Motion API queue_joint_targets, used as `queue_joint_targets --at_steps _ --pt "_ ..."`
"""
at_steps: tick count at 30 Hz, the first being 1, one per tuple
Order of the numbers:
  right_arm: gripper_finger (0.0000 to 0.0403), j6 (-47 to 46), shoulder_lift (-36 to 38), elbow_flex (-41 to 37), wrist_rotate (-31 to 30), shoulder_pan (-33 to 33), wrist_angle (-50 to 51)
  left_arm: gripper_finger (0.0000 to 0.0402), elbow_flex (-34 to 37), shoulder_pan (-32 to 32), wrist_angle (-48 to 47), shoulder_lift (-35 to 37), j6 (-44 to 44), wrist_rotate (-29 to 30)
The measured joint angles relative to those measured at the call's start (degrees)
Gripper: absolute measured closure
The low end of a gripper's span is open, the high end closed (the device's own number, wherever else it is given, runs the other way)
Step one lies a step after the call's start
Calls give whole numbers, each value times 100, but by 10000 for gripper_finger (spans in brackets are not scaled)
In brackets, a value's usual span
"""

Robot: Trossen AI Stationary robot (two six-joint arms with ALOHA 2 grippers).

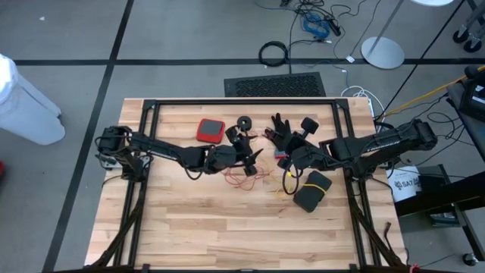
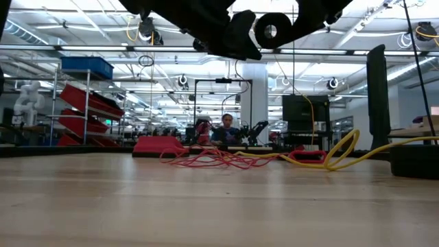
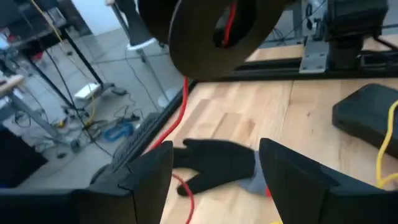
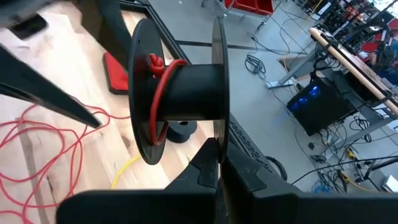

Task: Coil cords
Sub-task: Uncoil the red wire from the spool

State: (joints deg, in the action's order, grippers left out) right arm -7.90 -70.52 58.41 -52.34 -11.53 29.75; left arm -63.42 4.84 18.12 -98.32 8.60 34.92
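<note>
Here, left hand (image 3: 214,177) open, right hand (image 4: 219,163) closed gripping reel (image 4: 180,90), no writing legible.

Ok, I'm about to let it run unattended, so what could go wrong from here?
The right gripper is shut on only the rim of the reel, and the left gripper is open and off it, so the reel could twist or drop. The loose red cord lies tangled on the table against the yellow cord, so winding may snag or drag both.

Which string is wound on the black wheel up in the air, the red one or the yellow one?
The red cord. It wraps around the lifted black reel, pinched by the right gripper. The yellow cord just lies on the table.
</note>
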Motion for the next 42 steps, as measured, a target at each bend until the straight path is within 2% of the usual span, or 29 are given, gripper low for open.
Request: queue_joint_targets --at_steps 6,10,14,21,24,28,42 --pt "403 -14 0 0 6 -22 1 156 0 248 325 0 595 4" --pt "403 -43 0 0 38 -22 1 156 0 344 507 0 786 -254" --pt "403 -98 0 0 174 -22 -34 156 0 313 522 0 844 478" --pt "403 -73 0 0 305 -59 -180 161 0 96 529 0 975 557" --pt "403 -61 0 0 328 -59 -205 179 0 -67 443 0 853 518" --pt "403 -61 0 0 328 -59 -212 213 0 -174 253 -2 682 127" --pt "403 -44 0 0 339 -59 -213 310 0 -221 190 -2 679 122"
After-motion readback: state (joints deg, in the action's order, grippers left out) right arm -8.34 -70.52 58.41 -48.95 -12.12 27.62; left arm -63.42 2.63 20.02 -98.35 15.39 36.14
